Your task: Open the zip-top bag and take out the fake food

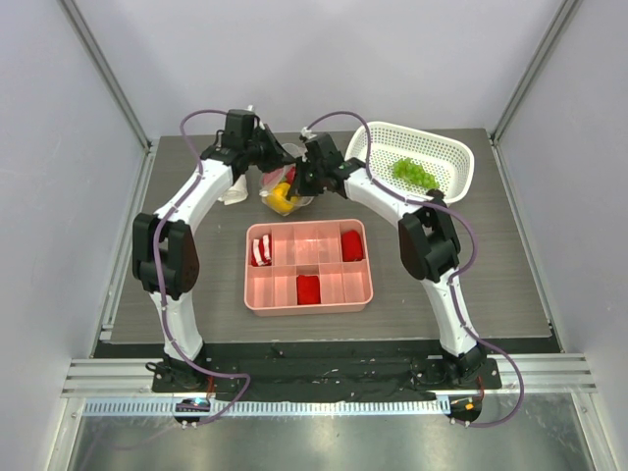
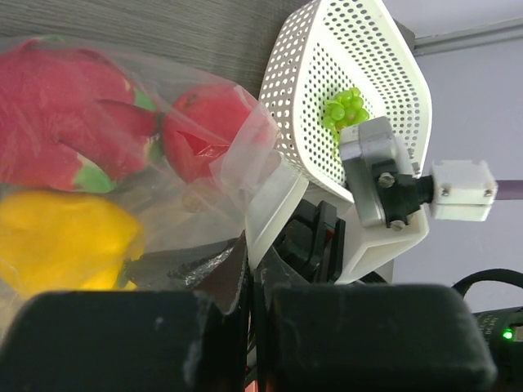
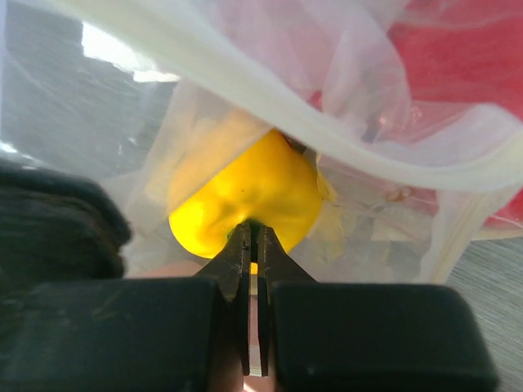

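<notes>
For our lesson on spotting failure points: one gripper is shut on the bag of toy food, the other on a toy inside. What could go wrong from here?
1. The right gripper pinches the yellow pepper by its green stem; it may slip off when pulled.
2. The left gripper holds a crumpled fold of the zip-top bag at the rim; if it lets go, the open mouth might fall shut.

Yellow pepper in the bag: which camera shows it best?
The right wrist view: the yellow pepper fills the middle, close, inside the zip-top bag. The left wrist view catches part at lower left; the top view, only a small yellow spot.
</notes>
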